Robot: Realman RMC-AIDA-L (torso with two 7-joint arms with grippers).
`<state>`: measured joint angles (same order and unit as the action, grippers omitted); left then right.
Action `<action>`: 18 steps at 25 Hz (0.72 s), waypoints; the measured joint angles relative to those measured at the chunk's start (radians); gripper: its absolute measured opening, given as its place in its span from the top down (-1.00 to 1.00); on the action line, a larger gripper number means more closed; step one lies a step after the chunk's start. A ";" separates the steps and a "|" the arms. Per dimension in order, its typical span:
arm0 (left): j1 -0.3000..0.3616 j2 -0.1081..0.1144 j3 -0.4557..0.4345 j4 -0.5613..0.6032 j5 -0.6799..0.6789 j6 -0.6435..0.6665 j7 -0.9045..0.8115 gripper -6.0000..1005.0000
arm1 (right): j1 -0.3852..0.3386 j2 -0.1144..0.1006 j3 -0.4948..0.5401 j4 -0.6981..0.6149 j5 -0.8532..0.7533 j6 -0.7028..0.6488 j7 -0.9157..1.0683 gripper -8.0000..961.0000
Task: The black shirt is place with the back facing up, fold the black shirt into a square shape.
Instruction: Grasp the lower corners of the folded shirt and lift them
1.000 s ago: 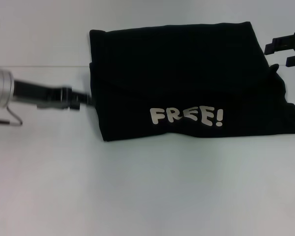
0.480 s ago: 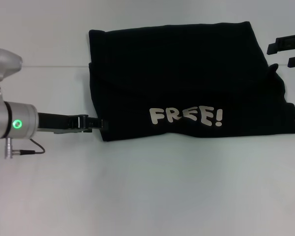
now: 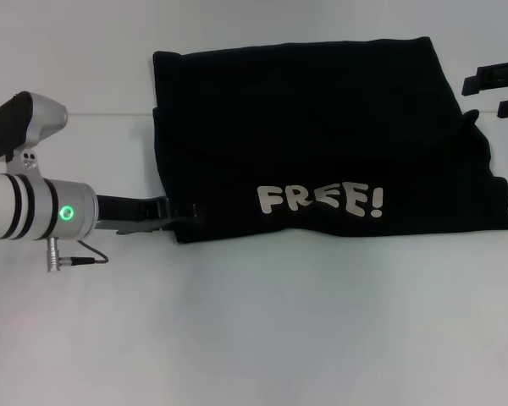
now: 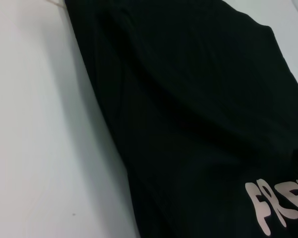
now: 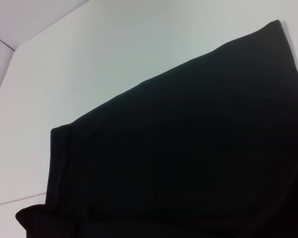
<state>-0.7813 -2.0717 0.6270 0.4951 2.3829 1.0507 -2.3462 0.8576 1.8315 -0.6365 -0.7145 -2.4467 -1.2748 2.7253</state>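
The black shirt [image 3: 322, 135] lies folded into a wide rectangle across the far middle of the white table [image 3: 254, 330], its silver-white "FREE!" lettering [image 3: 320, 201] facing up near the front edge. My left gripper [image 3: 184, 215] reaches in low from the left and meets the shirt's near-left corner. The left wrist view shows that same edge of the shirt [image 4: 188, 124] and part of the lettering [image 4: 278, 203]. Off the shirt's far-right corner my right gripper [image 3: 501, 91] hovers open with nothing in it. Only black cloth [image 5: 188, 148] and table show in the right wrist view.
A thin seam line [image 3: 93, 115] crosses the white tabletop behind the left arm. Bare white surface stretches in front of the shirt and to its left.
The left arm has come down lower at the shirt's near-left corner and pushed further in. The right gripper has barely moved. The shirt lies as before.
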 joint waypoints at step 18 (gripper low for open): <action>-0.009 -0.023 0.006 -0.005 0.000 -0.029 -0.001 0.21 | -0.008 0.002 0.000 0.002 0.002 0.009 -0.010 -0.73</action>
<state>-0.7906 -2.0949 0.6331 0.4896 2.3824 1.0213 -2.3471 0.8501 1.8330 -0.6366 -0.7120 -2.4452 -1.2658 2.7151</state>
